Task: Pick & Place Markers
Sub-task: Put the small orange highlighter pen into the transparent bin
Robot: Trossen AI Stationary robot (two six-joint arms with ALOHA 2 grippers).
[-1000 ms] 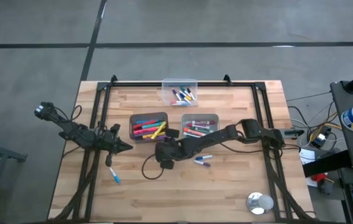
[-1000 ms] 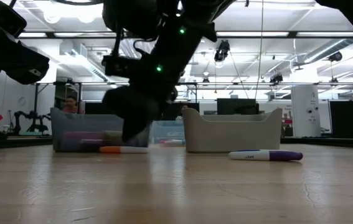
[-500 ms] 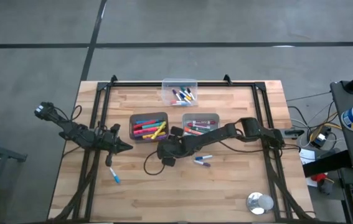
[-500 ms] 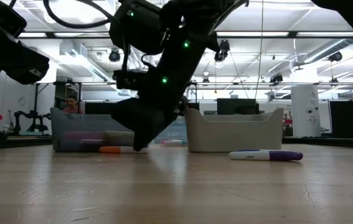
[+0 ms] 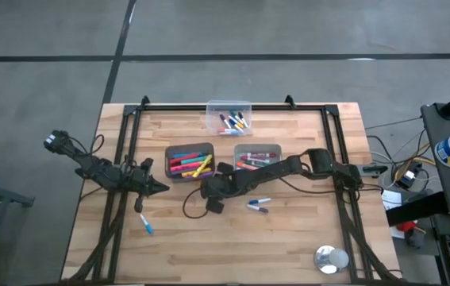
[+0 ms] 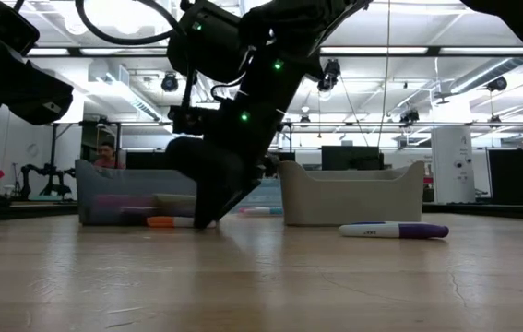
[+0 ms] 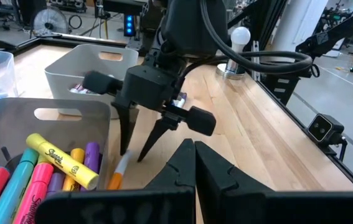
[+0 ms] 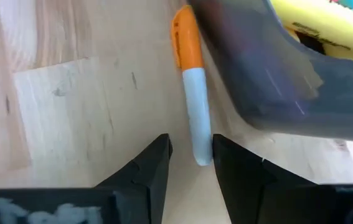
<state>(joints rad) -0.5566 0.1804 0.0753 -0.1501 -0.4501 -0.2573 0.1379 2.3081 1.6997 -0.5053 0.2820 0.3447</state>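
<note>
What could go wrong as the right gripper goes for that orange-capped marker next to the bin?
1. The orange-capped marker lies right against the grey bin's wall, so one finger of the open right gripper could catch the bin and shove it.
2. Only the marker's white end sits between the fingertips; a grip that far from its middle may let it pivot or slip out.
3. The shut left gripper waits close by, so a wide swing risks contact.

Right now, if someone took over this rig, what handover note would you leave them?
Right gripper: open, tips down at the orange-capped marker lying beside the left grey bin; not gripped yet.
Left gripper: shut, empty, waiting left of that bin.
Done: markers fill both grey bins and the clear box.
Left: the orange one, the purple and blue markers near the right grey bin, and a blue-capped marker at front left.
</note>
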